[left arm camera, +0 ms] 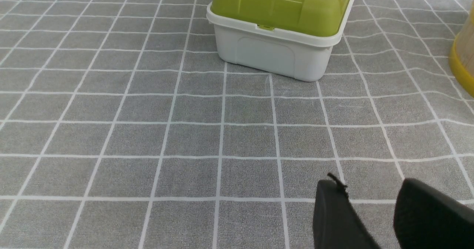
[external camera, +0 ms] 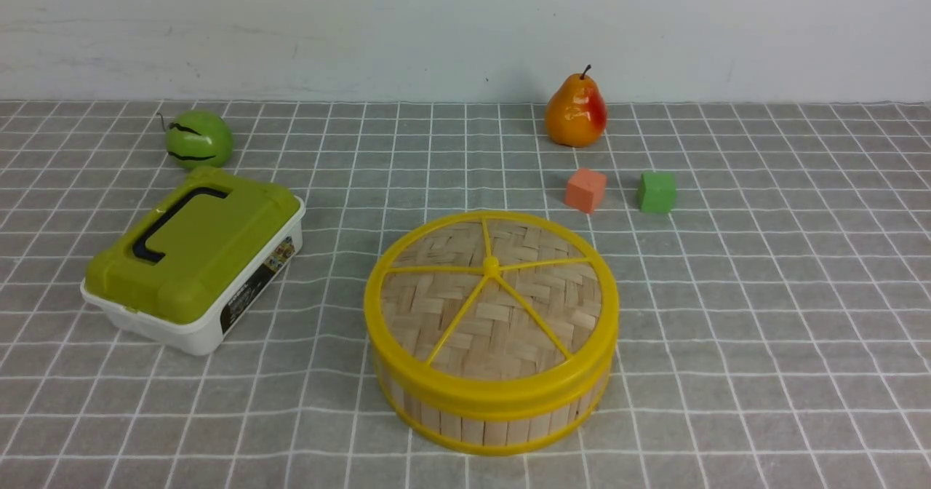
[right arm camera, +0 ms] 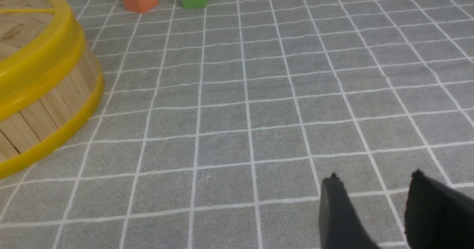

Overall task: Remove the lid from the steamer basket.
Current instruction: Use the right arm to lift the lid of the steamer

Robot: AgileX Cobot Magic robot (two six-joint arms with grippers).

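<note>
The woven bamboo lid with yellow rim, spokes and centre knob sits flat on the steamer basket in the middle of the cloth. The basket's slat wall and yellow rims also show in the right wrist view, and a sliver of it shows in the left wrist view. My left gripper is open and empty over bare cloth, well short of the basket. My right gripper is open and empty over bare cloth, to the basket's right. Neither arm shows in the front view.
A white box with a green lid lies left of the basket and shows in the left wrist view. A small watermelon, a pear, an orange cube and a green cube stand farther back.
</note>
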